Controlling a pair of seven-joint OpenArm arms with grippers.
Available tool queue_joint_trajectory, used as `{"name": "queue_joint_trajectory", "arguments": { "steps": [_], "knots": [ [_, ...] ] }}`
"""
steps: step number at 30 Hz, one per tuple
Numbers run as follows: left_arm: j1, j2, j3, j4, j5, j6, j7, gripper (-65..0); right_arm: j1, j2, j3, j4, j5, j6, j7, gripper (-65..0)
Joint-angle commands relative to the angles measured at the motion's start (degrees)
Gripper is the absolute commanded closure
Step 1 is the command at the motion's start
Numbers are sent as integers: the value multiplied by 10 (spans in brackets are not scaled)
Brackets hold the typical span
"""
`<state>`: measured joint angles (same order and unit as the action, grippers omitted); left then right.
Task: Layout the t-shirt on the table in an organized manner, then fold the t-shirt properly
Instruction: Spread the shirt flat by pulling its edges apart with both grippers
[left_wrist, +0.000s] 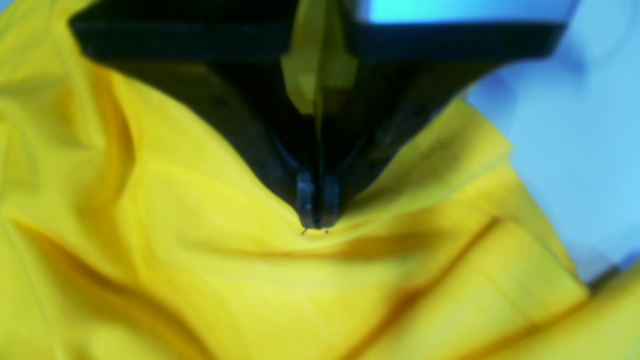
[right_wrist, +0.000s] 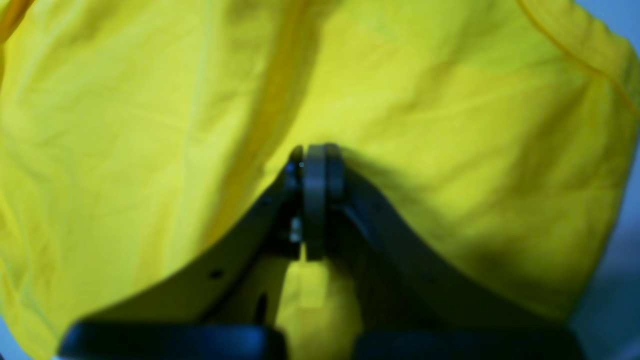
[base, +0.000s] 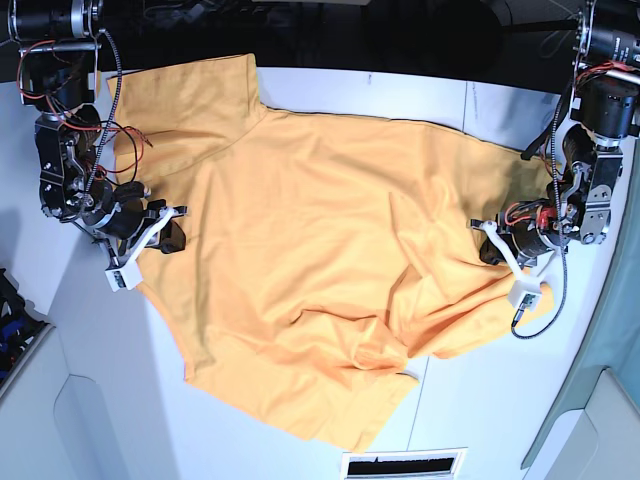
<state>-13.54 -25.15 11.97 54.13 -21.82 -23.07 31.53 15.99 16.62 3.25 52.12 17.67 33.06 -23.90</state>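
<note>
The orange-yellow t-shirt (base: 320, 250) lies spread over the white table (base: 450, 110), with one sleeve at the back left and rumpled folds near its front right. My right gripper (base: 172, 232) is shut on the shirt's right edge. In the right wrist view its closed fingertips (right_wrist: 315, 155) pinch the cloth (right_wrist: 125, 125). My left gripper (base: 487, 245) is shut on the shirt's left edge. In the left wrist view its closed tips (left_wrist: 317, 220) press into bunched cloth (left_wrist: 200, 225), with bare table (left_wrist: 575, 125) to the right.
A black slotted vent (base: 403, 466) sits at the table's front edge. Both arm bases with loose cables stand at the table's left (base: 60, 150) and right (base: 595, 150) sides. A dark gap runs behind the table's far edge.
</note>
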Motion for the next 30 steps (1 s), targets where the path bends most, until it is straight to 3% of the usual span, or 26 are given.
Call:
{"name": "queue_joint_trajectory", "arguments": {
  "steps": [1, 8, 15, 18, 22, 27, 30],
  "knots": [
    [-2, 3, 7, -22, 52, 39, 71, -20, 7, 17, 2, -3, -30, -22, -13, 0],
    [-64, 16, 7, -60, 61, 43, 97, -20, 7, 55, 8, -6, -36, -58, -1, 0],
    [-56, 16, 7, -60, 31, -18, 154, -22, 7, 57, 41, -4, -13, -58, 15, 0],
    [-55, 9, 7, -51, 7, -20, 157, -65, 6, 57, 63, 10, 17, -55, 11, 0],
    [-52, -24, 7, -4, -37, -20, 163, -174, 3, 57, 127, 57, 59, -36, -48, 0],
    [-35, -83, 7, 78, -101, -20, 178, -182, -19, 61, 242, 153, 140, -12, -146, 0],
    [-1, -116, 7, 141, -137, -20, 185, -182, -54, 81, 290, 186, 194, -9, -193, 0]
  ]
}}
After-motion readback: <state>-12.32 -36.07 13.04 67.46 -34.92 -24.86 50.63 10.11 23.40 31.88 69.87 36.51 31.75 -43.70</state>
